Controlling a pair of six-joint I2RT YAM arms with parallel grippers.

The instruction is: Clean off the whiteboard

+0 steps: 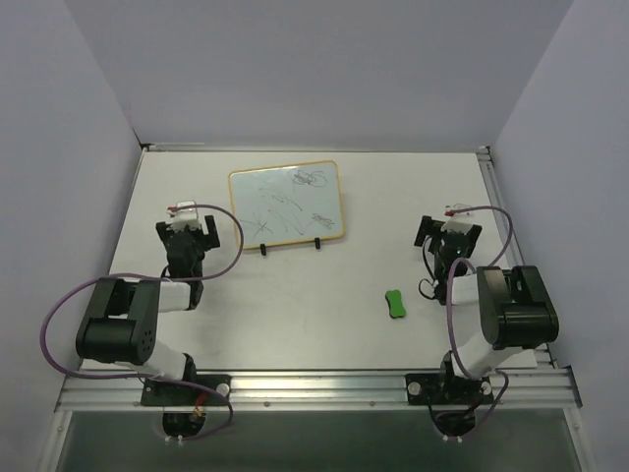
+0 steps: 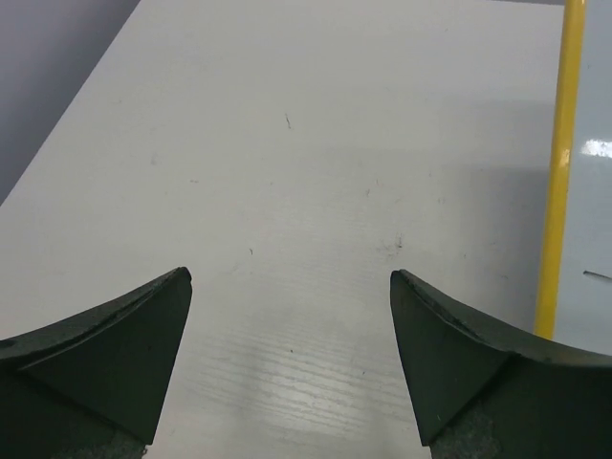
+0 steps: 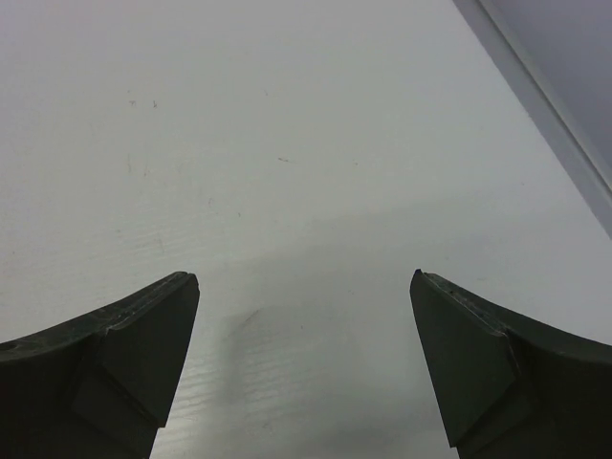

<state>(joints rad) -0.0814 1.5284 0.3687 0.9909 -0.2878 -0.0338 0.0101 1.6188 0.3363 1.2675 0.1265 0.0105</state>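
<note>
**Q:** How far along is the erasing?

**A:** Not begun. The whiteboard (image 1: 286, 203) lies toward the far middle of the counter (image 1: 295, 305), scribbles intact. The green eraser (image 1: 395, 303) sits apart, near the right arm (image 1: 496, 315). Left fingers (image 2: 115, 354) and right fingers (image 3: 497, 363) both stand wide, holding nothing.

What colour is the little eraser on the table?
The eraser is green, clearest in top external view.

You have one whiteboard (image 1: 287, 204) at 12 o'clock with two black feet (image 1: 263, 249), one green eraser (image 1: 395, 304) at 4 o'clock, and two grippers: left gripper (image 1: 190, 226) at 9 o'clock, right gripper (image 1: 447, 232) at 3 o'clock.
</note>
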